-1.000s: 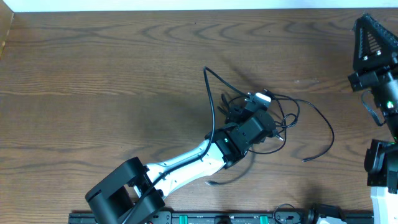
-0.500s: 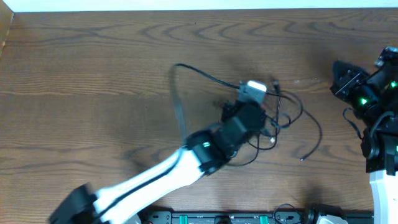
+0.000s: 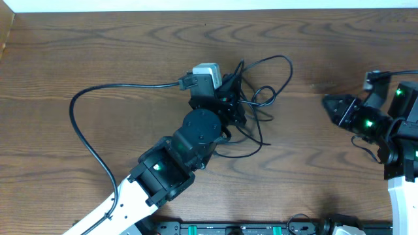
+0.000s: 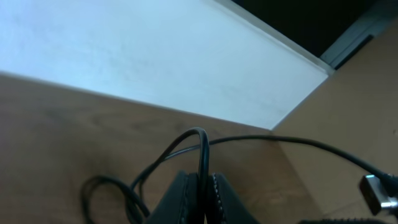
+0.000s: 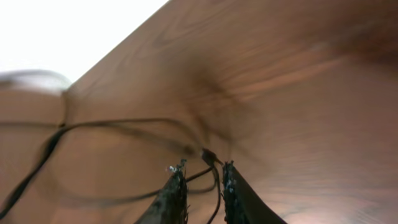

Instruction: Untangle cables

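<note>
left fingers (image 4: 186,196) pinched shut on black cable (image 4: 202,146), tangle (image 3: 247,104) dragged left | right fingers (image 5: 176,196) narrowly parted, empty, now nearer | tangle still knotted

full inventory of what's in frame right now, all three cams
black cables: several, tangled so the count is unclear, black, table centre
right arm's wrist camera: one, silver, at the right edge of the left wrist view
table: one, dark brown wood
white strip: one, along the table's far edge
base rail: one, black with green marks, near edge
arm wire: one, black, looping left from the left wrist
left gripper: black, shut on one black cable
right gripper: black, open, holding nothing, right of the tangle
</note>
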Controlling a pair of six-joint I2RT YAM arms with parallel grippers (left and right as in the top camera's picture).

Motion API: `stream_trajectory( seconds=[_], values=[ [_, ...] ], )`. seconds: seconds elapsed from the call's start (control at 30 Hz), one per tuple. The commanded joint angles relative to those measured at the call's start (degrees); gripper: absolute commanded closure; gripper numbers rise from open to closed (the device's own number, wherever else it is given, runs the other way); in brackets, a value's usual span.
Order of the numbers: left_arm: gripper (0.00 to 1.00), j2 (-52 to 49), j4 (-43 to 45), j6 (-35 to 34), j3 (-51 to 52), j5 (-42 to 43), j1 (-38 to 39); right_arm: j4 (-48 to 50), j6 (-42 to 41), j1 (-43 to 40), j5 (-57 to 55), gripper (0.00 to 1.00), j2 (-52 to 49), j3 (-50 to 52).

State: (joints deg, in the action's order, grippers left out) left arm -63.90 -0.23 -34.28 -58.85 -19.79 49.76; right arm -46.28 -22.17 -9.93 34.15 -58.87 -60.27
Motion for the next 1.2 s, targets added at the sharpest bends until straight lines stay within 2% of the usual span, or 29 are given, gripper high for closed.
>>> stream_trajectory(
  seconds=[0.0,0.23,0.27,0.33,0.37,0.5,0.53,0.57,0.6,0.9,1.17],
  values=[
    [0.92,0.26,-1.09,-9.57,-0.52,1.86,-0.2,-1.2,10.45,-0.09,15.41,0.76,-0.02,0.79],
    [0.92,0.24,-1.31,-11.91,-0.5,10.21,-0.2,-2.97,10.49,3.26,15.98,0.72,-0.07,2.82],
    [0.89,0.17,-1.57,-11.91,-0.5,10.19,-0.2,-2.97,10.51,4.24,15.93,0.72,-0.11,3.06],
    [0.75,-0.09,-2.6,-11.91,-0.5,10.16,-0.2,-2.69,10.69,6.19,15.89,0.71,-0.31,3.65],
    [0.74,-0.22,-3.13,-11.91,-0.5,10.16,-0.2,-2.32,10.69,7.19,15.67,0.7,-0.42,4.07],
    [0.74,-0.79,-4.96,-11.91,-0.5,10.19,-0.2,-0.2,10.67,9.9,14.4,0.68,-0.52,6.34],
    [0.77,-0.83,-5.25,-11.91,-0.5,10.19,-0.2,0.0,10.64,10.27,13.99,0.68,-0.55,6.78],
    [0.9,-0.83,-5.55,-11.91,-0.5,10.19,-0.2,0.2,10.64,10.6,13.81,0.68,-0.63,7.34],
    [0.92,-0.83,-5.68,-11.91,-0.5,10.19,-0.2,0.28,10.6,10.8,13.84,0.68,-0.68,7.89],
    [0.92,-0.83,-3.34,-12.59,-0.5,10.14,-0.2,0.26,10.05,11.04,16.22,0.67,-0.76,9.77],
    [0.92,-0.98,-2.34,-14.49,-0.5,9.7,-0.2,2.32,11.98,15.89,19.8,0.64,-0.76,9.77]
  ],
)
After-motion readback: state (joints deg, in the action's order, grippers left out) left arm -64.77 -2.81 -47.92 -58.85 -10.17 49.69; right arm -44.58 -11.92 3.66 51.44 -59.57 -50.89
